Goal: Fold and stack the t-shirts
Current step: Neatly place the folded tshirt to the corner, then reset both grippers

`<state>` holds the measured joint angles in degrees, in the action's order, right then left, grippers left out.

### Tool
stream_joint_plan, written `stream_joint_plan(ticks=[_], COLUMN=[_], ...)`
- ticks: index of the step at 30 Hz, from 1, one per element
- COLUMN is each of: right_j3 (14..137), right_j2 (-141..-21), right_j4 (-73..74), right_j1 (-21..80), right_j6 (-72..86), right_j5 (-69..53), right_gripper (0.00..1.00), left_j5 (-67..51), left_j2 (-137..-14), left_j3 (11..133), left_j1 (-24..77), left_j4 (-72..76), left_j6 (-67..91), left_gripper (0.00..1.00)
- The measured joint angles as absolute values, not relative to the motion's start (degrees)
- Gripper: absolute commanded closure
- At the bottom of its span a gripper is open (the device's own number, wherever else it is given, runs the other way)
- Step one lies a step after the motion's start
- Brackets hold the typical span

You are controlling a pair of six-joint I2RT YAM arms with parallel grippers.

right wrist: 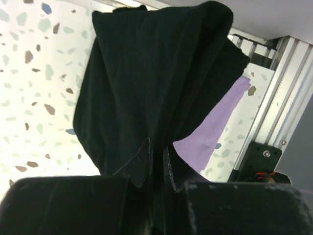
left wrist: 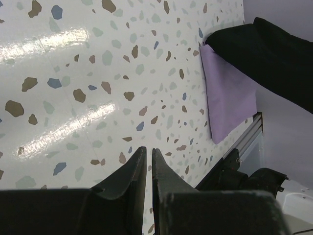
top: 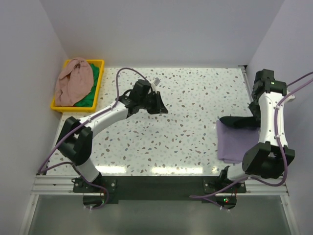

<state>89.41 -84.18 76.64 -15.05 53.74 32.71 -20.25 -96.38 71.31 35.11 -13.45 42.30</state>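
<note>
Closed hard on a bunched fold of the black t-shirt (right wrist: 146,73): the right gripper (right wrist: 156,149), both fingertips pressed into the cloth with no gap to be seen between them. Spilling out ahead of those fingers, a thick dark bundle, creased and doubled over on itself. Under its near side, a strip of the lavender-purple t-shirt (top: 234,144), folded flat into a neat rectangle along the right edge of the worktop (top: 186,98), nearer the near right corner than the far one. Black cloth laid across the far end of that lavender rectangle; resting on it or held just above it, impossible to tell. Further out, over the left-centre of the worktop and toward its far edge, the left gripper (left wrist: 148,154): fingers almost together, only a thin slit between the tips, nothing caught in it, bare speckled surface beyond. Well apart from both arms, at the far left corner, the yellow bin (top: 98,62). Inside it, heaped and unfolded, the dusty pink t-shirt (top: 72,81) on top, covering most of the bin, with the green t-shirt (top: 90,98) showing from underneath along the right and near sides.
</note>
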Motion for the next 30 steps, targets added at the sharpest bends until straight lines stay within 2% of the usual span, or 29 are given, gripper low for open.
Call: stream_joint_plan(ticks=[3, 4, 5, 6, 7, 8, 21, 26, 30], right_j3=[86.7, 85.4, 84.5, 83.4, 82.3, 81.3, 75.3, 70.9, 60.6], right_j2=[-82.6, -81.6, -81.0, -80.3, -79.6, -78.9, -71.7, -70.6, -62.3], right_j4=[76.6, 76.5, 76.5, 76.5, 76.5, 76.6, 75.4, 68.7, 58.0], right_j1=[-15.1, -15.1, -15.1, -15.1, -15.1, -15.1, -15.1, -15.0, -10.4], right_j6=[53.2, 53.0, 53.0, 53.1, 53.2, 52.8, 44.2, 38.8, 37.3], right_j5=[31.9, 31.8, 31.7, 31.7, 31.6, 31.5, 26.9, 18.0, 8.7], right_gripper=[1.00, 0.94, 0.81, 0.37, 0.08, 0.01, 0.01, 0.01, 0.01], left_j5=[-20.3, -20.3, -20.3, -20.3, -20.3, -20.3, -20.6, -19.9, -18.1], left_j2=[-96.2, -96.1, -96.1, -96.1, -96.1, -96.1, -93.2, -91.4, -89.0], left_j3=[70.9, 70.7, 70.5, 70.3, 70.1, 69.8, 65.9, 65.3, 64.3], left_j1=[35.7, 35.9, 36.0, 36.1, 36.2, 36.3, 36.6, 36.6, 36.3], left_j4=[-13.1, -13.0, -12.9, -12.9, -12.9, -12.8, -10.5, -10.5, -10.8], left_j6=[42.3, 42.4, 42.4, 42.4, 42.4, 42.4, 42.9, 42.6, 41.7], left_gripper=[0.86, 0.86, 0.86, 0.86, 0.86, 0.86, 0.85, 0.80, 0.76])
